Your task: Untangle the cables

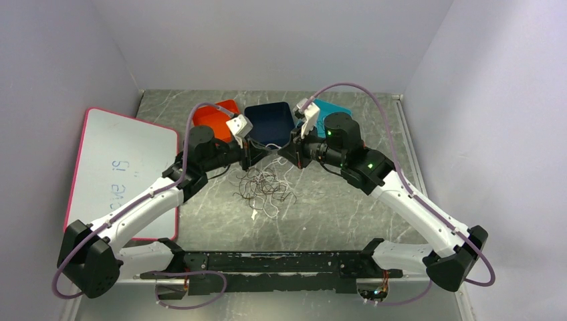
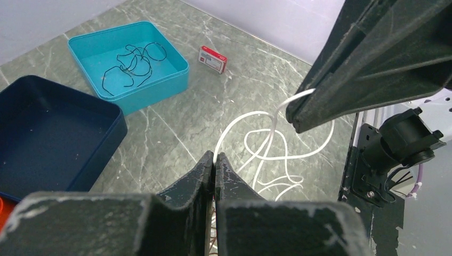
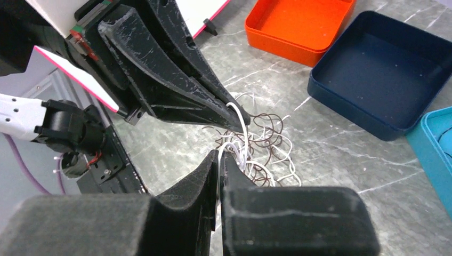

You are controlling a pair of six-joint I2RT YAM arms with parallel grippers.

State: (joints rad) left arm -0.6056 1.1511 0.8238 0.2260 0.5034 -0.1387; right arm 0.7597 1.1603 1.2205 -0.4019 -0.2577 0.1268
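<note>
White cable spans between left gripper and right gripper, both clamped on it, over the brown-and-white tangle on the grey marbled worktop.

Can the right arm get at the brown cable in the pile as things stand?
Probably not yet: the right claw is shut on the white cable, which the left claw also pinches. The brown cable lies tangled below.
</note>
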